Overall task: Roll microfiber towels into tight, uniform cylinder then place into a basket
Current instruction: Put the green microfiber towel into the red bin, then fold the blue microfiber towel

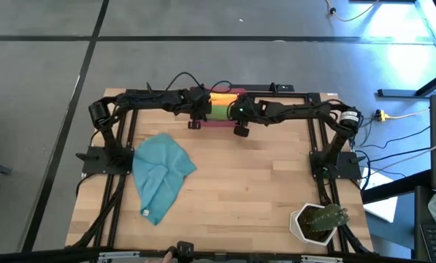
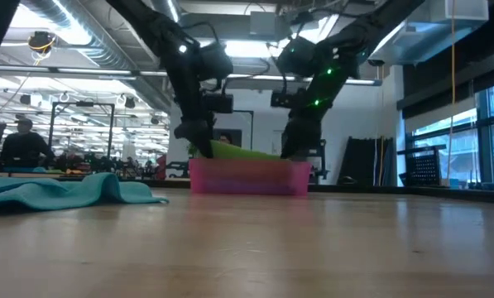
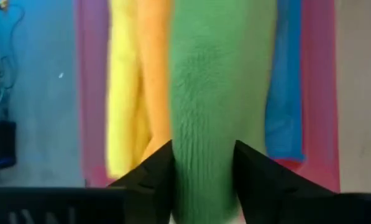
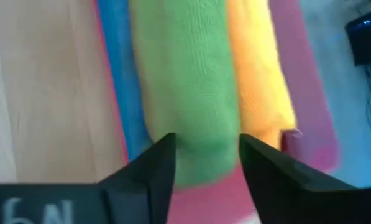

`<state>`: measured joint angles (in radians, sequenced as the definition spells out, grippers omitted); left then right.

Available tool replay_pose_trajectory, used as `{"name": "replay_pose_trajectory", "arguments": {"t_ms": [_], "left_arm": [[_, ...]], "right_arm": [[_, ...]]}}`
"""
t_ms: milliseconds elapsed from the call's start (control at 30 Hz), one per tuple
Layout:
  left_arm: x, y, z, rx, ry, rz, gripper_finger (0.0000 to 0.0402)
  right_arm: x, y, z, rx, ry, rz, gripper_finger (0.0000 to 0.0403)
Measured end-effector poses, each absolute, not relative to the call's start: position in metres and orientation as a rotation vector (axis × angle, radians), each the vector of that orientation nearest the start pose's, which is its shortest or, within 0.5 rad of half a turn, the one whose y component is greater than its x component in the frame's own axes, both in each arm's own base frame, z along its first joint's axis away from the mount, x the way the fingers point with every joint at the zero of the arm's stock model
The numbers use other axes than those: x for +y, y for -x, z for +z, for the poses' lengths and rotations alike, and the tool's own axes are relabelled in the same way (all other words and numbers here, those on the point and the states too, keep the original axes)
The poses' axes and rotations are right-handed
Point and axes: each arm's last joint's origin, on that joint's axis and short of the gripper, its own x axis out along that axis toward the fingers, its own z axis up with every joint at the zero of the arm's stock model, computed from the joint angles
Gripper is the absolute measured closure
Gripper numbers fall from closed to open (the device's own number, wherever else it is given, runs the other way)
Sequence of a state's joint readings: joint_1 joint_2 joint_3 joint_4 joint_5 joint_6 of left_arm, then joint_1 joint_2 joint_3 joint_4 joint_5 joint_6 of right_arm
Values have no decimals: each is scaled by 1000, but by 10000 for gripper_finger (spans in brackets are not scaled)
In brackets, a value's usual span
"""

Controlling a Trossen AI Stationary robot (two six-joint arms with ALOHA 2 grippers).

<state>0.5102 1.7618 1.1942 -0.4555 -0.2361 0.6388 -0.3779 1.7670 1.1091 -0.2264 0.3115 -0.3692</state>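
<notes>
The red-pink basket (image 1: 221, 123) stands at the table's far edge. In it lie rolled towels side by side: yellow (image 3: 123, 93), orange (image 3: 154, 68), green (image 3: 216, 93) and blue (image 3: 284, 93). The green roll (image 2: 242, 151) rises above the basket's rim. My left gripper (image 3: 204, 168) is open over the green roll's left end. My right gripper (image 4: 207, 162) is open over its right end (image 4: 191, 168). A teal-blue towel (image 1: 159, 175) lies crumpled on the table's left half. My left gripper comes slanting down from the left, its fingers (image 3: 157, 174) on either side of the green roll's left end (image 3: 204, 149); whether they touch it I cannot tell. My right gripper comes slanting down from the right, its fingers (image 4: 154, 168) astride the right end likewise. The roll lies in the basket.
A white pot with a green plant (image 1: 316, 221) stands at the near right corner. Bare wood stretches across the table's middle and right (image 1: 261, 183). Dark frame rails (image 1: 119, 146) run along both sides of the table.
</notes>
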Motion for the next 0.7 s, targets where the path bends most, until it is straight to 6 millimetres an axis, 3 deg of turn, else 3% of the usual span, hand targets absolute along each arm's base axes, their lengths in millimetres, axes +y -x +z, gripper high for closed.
{"name": "replay_pose_trajectory", "arguments": {"t_ms": [167,367,500,700], "left_arm": [[175,-302,222,1183,-423,345,244],[166,-296,234,1196,-404,323,240],[156,-291,259,1200,-332,383,240],[107,-284,288,1117,-135,263,246]], "right_arm": [[-136,-324,214,963,329,-522,181],[-124,-308,253,873,339,-579,174],[-112,-293,279,802,313,-589,174],[-80,-275,310,683,234,-494,174]]}}
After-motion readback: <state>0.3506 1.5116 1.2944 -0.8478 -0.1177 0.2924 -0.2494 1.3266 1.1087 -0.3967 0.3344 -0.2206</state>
